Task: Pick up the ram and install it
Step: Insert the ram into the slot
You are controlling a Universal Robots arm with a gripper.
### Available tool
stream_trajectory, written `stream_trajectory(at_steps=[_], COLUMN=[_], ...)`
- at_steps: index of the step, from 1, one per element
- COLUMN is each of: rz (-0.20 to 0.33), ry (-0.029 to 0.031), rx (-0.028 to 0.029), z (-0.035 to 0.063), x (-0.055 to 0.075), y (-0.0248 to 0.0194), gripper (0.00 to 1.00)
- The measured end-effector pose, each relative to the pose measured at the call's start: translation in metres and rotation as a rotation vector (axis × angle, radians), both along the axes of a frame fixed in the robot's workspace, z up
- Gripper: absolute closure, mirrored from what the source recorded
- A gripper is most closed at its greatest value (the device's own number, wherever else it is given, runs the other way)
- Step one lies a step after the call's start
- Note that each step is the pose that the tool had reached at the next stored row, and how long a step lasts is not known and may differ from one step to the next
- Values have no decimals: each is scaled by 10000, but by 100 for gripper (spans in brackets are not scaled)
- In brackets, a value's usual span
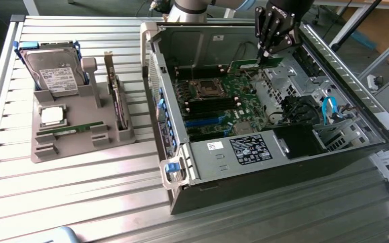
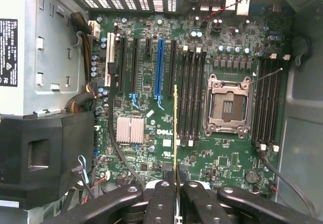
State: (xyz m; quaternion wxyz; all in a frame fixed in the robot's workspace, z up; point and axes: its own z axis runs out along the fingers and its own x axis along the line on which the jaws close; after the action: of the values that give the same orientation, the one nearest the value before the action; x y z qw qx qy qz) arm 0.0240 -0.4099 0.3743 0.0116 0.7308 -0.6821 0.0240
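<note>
My gripper (image 1: 262,56) hangs inside the open computer case (image 1: 181,167), shut on the ram (image 1: 244,64), a thin green stick held above the motherboard (image 1: 238,114) near the case's far wall. In the wrist view the ram (image 2: 175,128) shows edge-on as a narrow yellow-green line running out from between my black fingers (image 2: 160,201); my gripper (image 2: 176,196) pinches it around the middle. The stick hovers just beside a bank of black memory slots (image 2: 192,98), next to the empty processor socket (image 2: 227,105). Another bank of slots (image 2: 267,103) lies on the socket's other side.
On the exterior view's left, a grey holder (image 1: 79,147) carries a hard drive with blue rails (image 1: 56,71), a square silver processor (image 1: 52,115), another green stick (image 1: 73,129) and an upright card (image 1: 117,93). Inside the case are a black drive cage (image 2: 45,153), cables (image 1: 329,109) and a heatsink (image 2: 130,129).
</note>
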Motion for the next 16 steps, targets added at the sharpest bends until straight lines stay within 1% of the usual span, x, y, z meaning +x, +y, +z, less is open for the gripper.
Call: stream_trajectory(at_steps=[16], rz=[-1], ry=[0], rx=[0], z=[-57], x=[-30], y=[0], gripper=[87])
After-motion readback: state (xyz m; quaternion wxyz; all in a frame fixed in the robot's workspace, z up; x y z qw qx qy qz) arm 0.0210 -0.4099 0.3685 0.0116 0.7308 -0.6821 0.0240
